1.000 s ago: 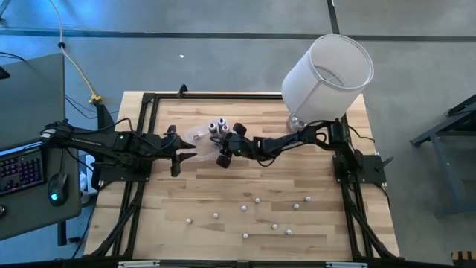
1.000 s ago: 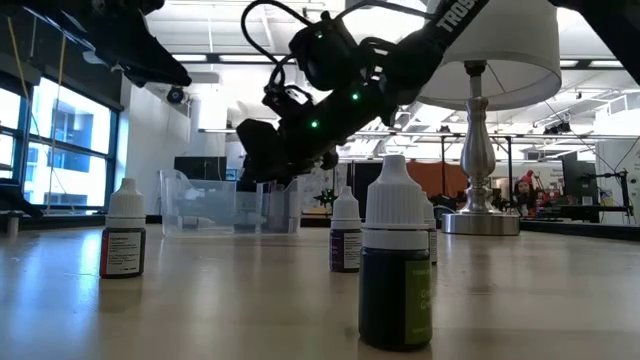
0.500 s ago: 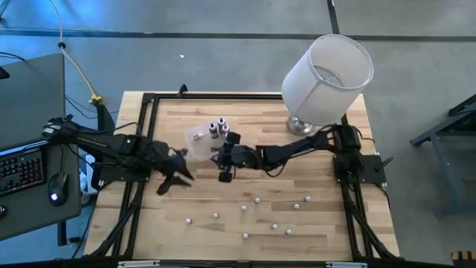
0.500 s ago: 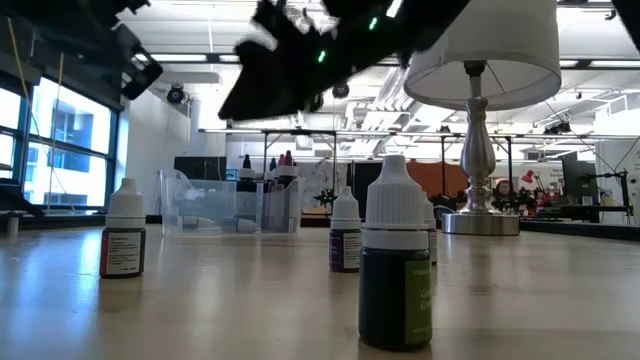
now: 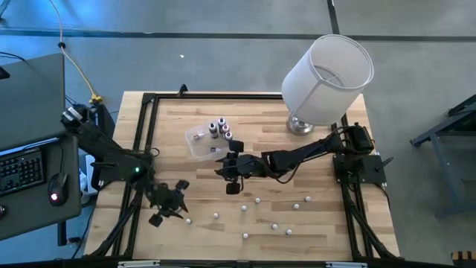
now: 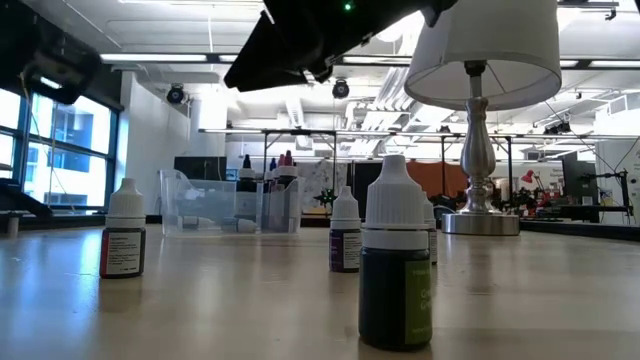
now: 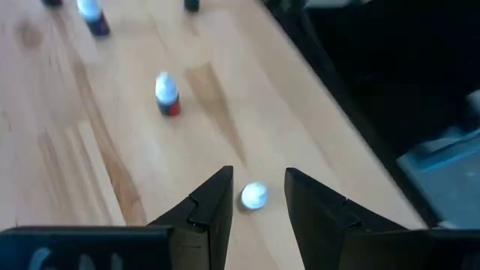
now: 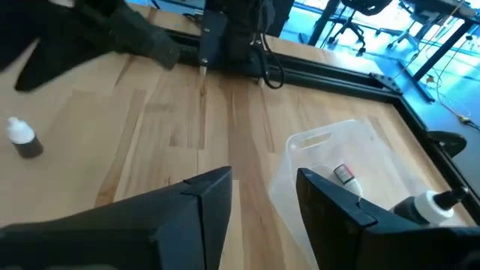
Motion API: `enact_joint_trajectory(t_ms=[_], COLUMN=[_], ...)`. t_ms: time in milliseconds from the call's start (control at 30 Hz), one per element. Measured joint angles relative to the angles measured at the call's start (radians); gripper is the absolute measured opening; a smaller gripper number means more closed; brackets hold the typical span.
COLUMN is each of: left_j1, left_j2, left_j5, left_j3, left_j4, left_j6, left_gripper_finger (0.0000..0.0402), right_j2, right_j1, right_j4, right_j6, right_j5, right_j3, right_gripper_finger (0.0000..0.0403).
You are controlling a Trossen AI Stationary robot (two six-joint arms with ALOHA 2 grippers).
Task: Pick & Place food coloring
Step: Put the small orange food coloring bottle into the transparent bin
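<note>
Butcher-block table [image 5: 312, 160] amid bright open workshop

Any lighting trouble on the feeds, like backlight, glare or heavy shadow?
Low view: windows and ceiling lights backlight it, so the right arm is a black silhouette and the nearest bottle looks dark. Left wrist view: even light on the whitish piece seen between the left gripper's open fingers. Right wrist view: the clear tub shows pale sheen. High view: table evenly lit.

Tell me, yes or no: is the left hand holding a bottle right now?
No. In the left wrist view the left hand is open and empty, with a small white-capped bottle on the table between its fingers.
</note>
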Motion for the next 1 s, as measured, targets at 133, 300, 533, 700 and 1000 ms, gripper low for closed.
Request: enact_joint_trajectory(t_ms=[133, 300, 533, 700, 1000], left_j1=[-0.041, -0.087, -0.089, -0.087, -0.087], left_j2=[0.101, 0.195, 0.242, 0.242, 0.242], left_j5=[-0.032, -0.018, -0.041, -0.043, -0.064], left_j3=[0.0, 0.0, 0.003, 0.002, 0.006], left_j4=[0.061, 0.153, 0.152, 0.162, 0.163], left_j6=[-0.037, -0.038, -0.019, 0.031, 0.086], left_gripper_finger=[0.0121, 0.0121, 0.0121, 0.0121, 0.0121], right_j2=[0.0, 0.0, 0.0, 0.0, 0.0], right_j1=[0.006, 0.006, 0.007, 0.007, 0.006], right_j4=[-0.005, -0.005, -0.002, -0.002, -0.002], right_j6=[0.051, 0.108, 0.163, 0.162, 0.153], right_j5=[0.001, -0.002, -0.053, -0.095, -0.089], right_j3=[0.0, 0.0, 0.0, 0.0, 0.0], right_gripper_finger=[0.0145, 0.0144, 0.0144, 0.0144, 0.0144])
